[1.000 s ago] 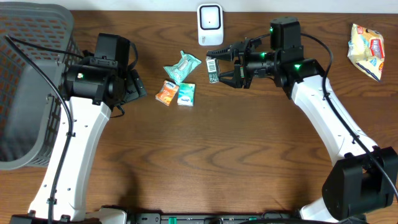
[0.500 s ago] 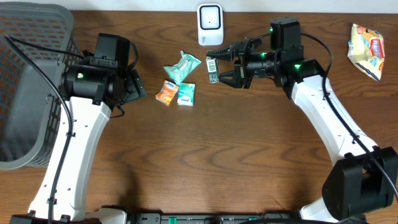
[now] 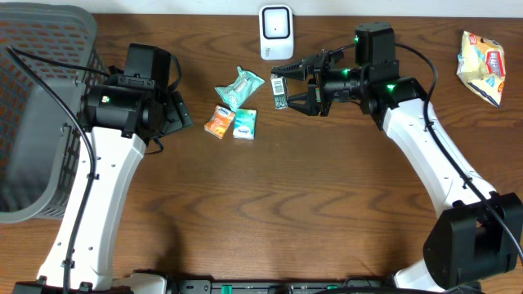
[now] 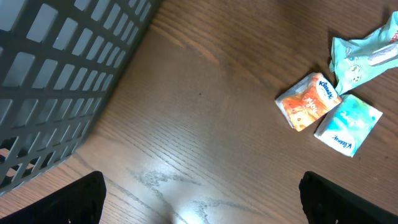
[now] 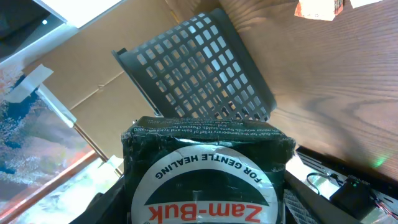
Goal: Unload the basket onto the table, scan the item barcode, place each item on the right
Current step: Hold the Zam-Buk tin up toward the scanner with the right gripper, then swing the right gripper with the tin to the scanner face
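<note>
Nothing has moved: Zam-Buk packet (image 3: 279,90) sits clamped between right jaws (left jaws wide open).

Overhead view: a brown, wood-grain tabletop (image 3: 286,204) bearing loose goods. A grey basket (image 3: 33,49) with latticed walls stands at the left edge. Left of centre lies a crinkled pale green wrapper (image 3: 239,87). Just beside it, an orange tissue pack (image 3: 219,122) and a teal tissue pack (image 3: 244,123) lie side by side, touching. A yellow snack bag (image 3: 480,67) with red and white print lies in the far right corner, well apart from the rest.

Left wrist view: basket wall (image 4: 56,81) at upper left; orange pack (image 4: 309,101), teal pack (image 4: 347,124) marked Kleenex, and green wrapper (image 4: 364,56) at upper right.

Right wrist view: the basket (image 5: 199,74) with brown cardboard (image 5: 93,93) beside it.
</note>
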Controlling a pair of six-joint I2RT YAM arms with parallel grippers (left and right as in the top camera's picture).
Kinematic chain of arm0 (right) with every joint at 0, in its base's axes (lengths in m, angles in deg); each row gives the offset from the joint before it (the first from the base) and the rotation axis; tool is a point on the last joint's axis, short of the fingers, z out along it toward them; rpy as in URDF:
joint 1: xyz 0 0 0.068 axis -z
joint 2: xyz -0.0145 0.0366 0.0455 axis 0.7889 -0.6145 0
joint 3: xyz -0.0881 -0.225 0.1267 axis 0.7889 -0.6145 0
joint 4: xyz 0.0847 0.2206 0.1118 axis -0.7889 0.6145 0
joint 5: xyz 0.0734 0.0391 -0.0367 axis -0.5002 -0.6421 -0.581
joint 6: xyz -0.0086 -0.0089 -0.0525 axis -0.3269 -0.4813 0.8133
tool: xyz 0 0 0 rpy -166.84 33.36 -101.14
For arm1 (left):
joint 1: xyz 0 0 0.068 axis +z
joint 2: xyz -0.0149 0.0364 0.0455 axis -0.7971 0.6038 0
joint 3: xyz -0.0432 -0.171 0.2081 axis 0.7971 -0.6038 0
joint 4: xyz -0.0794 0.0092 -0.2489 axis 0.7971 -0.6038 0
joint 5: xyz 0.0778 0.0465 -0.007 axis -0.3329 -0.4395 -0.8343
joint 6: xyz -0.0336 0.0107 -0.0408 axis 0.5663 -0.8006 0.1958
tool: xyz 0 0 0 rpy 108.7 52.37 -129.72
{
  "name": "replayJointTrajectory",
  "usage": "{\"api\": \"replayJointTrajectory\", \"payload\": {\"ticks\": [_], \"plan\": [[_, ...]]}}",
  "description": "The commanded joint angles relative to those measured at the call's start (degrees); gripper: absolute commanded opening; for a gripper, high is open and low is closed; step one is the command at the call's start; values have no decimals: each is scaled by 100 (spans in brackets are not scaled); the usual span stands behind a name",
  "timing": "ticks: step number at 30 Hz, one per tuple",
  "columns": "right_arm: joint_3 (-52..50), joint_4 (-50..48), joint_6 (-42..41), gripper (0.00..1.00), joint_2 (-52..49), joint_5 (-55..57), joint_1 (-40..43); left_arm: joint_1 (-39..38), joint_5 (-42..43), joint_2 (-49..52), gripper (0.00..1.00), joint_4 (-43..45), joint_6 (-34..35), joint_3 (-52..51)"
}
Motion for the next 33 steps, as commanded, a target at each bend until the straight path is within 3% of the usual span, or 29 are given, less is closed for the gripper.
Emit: {"api": "replayJointTrajectory", "payload": {"ticks": [1, 10, 15, 21, 24, 33], "plan": [[17, -11, 107, 53, -37, -79, 28, 22, -79, 24, 98, -24, 52, -7], [17, 48, 437, 53, -37, 291, 9, 22, -79, 24, 98, -24, 52, -7], [15, 946, 1464, 54, -37, 1880, -219, 22, -79, 24, 98, -24, 52, -7], [2, 2378, 2601, 54, -184, 5882, -822, 22, -79, 24, 98, -24, 52, -7], [-35, 2588, 2898, 54, -439, 7038, -1132, 22, -76, 24, 98, -24, 52, -7], [-55, 2337, 3705, 53, -1971, 7788, -1554, 22, -79, 24, 98, -24, 52, -7]]}}
